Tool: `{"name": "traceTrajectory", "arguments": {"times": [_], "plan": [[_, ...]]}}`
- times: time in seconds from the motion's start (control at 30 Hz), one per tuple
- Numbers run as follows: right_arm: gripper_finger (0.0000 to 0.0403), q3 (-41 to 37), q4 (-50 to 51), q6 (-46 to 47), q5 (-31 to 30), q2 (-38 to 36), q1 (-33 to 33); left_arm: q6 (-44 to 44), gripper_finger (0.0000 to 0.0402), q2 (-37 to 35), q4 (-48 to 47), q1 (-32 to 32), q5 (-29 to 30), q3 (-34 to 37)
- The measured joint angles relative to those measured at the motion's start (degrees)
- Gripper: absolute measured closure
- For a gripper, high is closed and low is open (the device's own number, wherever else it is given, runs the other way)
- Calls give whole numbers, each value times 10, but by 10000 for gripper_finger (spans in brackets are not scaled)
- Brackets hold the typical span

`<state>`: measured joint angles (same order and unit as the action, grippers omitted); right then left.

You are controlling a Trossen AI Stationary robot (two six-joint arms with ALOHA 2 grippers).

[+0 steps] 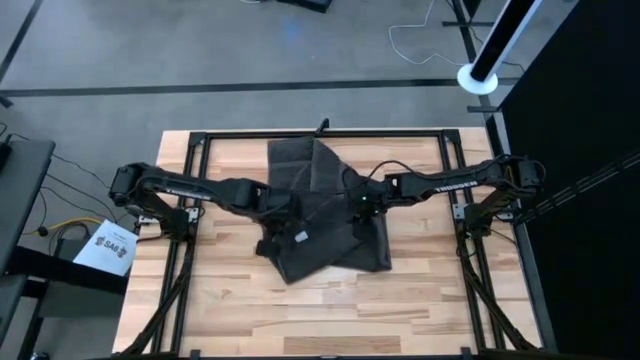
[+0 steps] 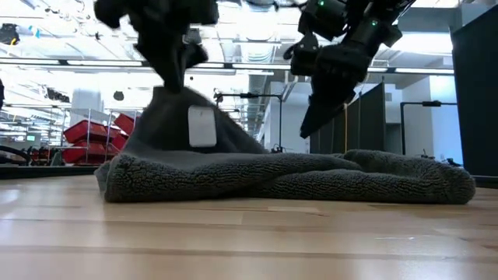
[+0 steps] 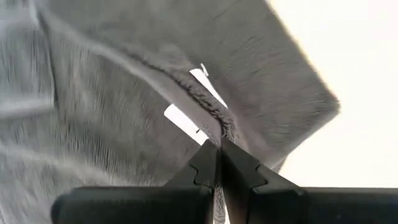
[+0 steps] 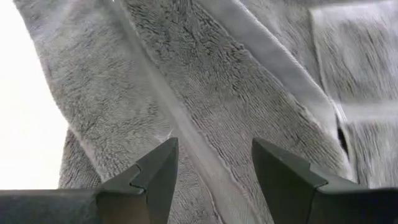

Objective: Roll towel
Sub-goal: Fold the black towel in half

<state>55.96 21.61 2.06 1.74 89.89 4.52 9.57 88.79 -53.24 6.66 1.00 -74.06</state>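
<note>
While the counter (image 1: 230, 310) takes up most of the overhead shot, the real action is all in the middle of it, where the towel (image 1: 325, 235) sits crumpled and half folded over itself, right under both tools. It's nowhere near a roll yet; I'd call it a messy heap that needs flattening or at least a straight edge before any rolling can start.

Left tool (image 3: 219, 163) is clenched tight on the towel's hem, pinching it just beside the little white label (image 2: 201, 126). From the low camera you can see it has that corner pulled up off the counter into a tent shape, with the rest of the cloth trailing down and away from the tool. My guess is it's holding the edge high so the fabric can be pulled straight or flipped over.

Right tool (image 4: 211, 171) is released, fingers spread wide, hovering just above the towel with nothing between them. It's aimed down at a folded band of cloth right below it, probably lining up to grab a second point so the two arms can stretch the thing out together.

Smallest bit worth noting: the label hangs face out on the lifted flap, so that edge is the hemmed one.
</note>
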Motion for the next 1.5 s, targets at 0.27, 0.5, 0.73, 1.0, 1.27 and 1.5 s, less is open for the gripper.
{"name": "traceTrajectory", "arguments": {"times": [0.27, 0.5, 0.73, 1.0, 1.27, 1.5], "plan": [[211, 29, 4, -127, -6, 0, 3, -20, 401, 4, 3, 57, -12, -6], [211, 36, -34, -259, -3, 16, 34, -33, 401, 5, 20, 72, -12, -6], [211, 132, 12, -306, 117, 120, 86, -37, 401, 5, 45, 75, -12, -6], [211, 295, 157, -444, 284, 270, 108, -47, 401, 5, 47, 75, -31, -6], [250, 358, 341, -570, 276, 323, 87, -74, 402, 5, 33, 80, -33, -6], [384, 357, 494, -547, 256, 320, 73, -74, 402, 1, -30, 88, 49, -6]]}}
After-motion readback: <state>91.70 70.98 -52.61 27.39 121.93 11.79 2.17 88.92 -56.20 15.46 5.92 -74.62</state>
